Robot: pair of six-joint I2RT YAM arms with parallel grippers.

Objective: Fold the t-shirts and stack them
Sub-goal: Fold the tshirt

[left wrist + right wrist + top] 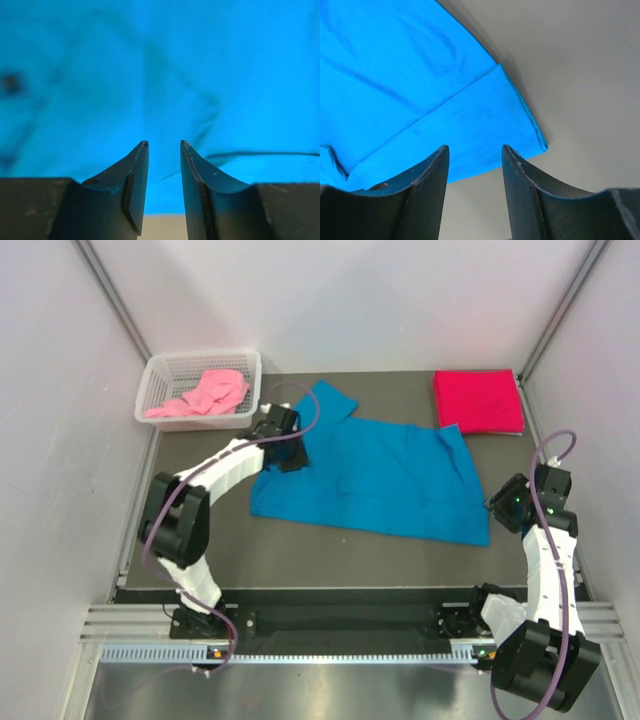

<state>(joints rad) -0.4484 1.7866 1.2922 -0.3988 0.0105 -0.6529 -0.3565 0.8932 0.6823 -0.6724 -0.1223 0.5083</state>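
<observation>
A bright blue t-shirt [375, 475] lies spread flat across the middle of the dark mat. A crimson red t-shirt [478, 401] lies folded at the back right corner. A light pink t-shirt [203, 396] lies crumpled in the basket. My left gripper [287, 457] is open, low over the blue shirt's left part near the collar; blue cloth [165, 75] fills its wrist view. My right gripper [492, 504] is open and empty just off the shirt's right edge, its fingers pointing at a blue hem corner [520, 125].
A white mesh basket [160, 375] stands at the back left corner of the mat. Bare mat [330, 555] lies in front of the blue shirt. White walls close in on both sides and at the back.
</observation>
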